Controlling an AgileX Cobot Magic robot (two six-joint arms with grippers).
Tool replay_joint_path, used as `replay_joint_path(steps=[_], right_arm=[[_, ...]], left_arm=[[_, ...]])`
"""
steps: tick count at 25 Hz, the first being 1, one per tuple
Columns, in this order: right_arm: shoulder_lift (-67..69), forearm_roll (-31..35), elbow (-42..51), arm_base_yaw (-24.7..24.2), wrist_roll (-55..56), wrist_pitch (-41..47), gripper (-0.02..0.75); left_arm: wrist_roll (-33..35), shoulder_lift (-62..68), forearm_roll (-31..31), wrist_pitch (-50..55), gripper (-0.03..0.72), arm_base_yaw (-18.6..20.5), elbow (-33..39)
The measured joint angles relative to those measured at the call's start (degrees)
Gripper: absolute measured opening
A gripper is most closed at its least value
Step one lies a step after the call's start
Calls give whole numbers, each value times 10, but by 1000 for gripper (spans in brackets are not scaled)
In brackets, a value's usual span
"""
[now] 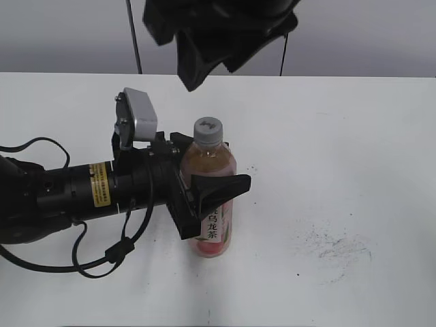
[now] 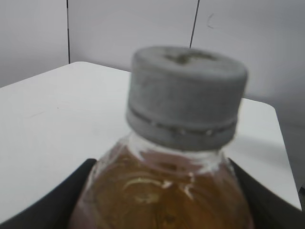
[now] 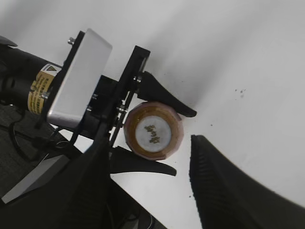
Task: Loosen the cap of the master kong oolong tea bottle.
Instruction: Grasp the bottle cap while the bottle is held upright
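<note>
Left gripper [image 1: 208, 178] level, around bottle [image 1: 212, 197]; right gripper [image 3: 147, 186] overhead.

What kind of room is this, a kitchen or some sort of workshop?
Most likely a robot test lab, not a kitchen: a bare white table against a plain grey wall, a cabled black robot arm, and a single tea bottle set out alone.

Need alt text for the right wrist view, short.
Seen from above, a tea bottle with a white cap stands on a white table, clamped between the left end effector's black fingers. The right end effector's dark fingers frame the foreground, apart from the bottle.
</note>
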Motion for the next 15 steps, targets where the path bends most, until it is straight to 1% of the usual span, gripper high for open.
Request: replay_joint_path(steps=[5, 15], right_arm=[[29, -2, -1, 5, 39, 0, 396], [59, -2, 2, -1, 42, 2, 396]], left_arm=[[0, 0, 0, 0, 446, 0, 0], [0, 0, 0, 0, 446, 0, 0]])
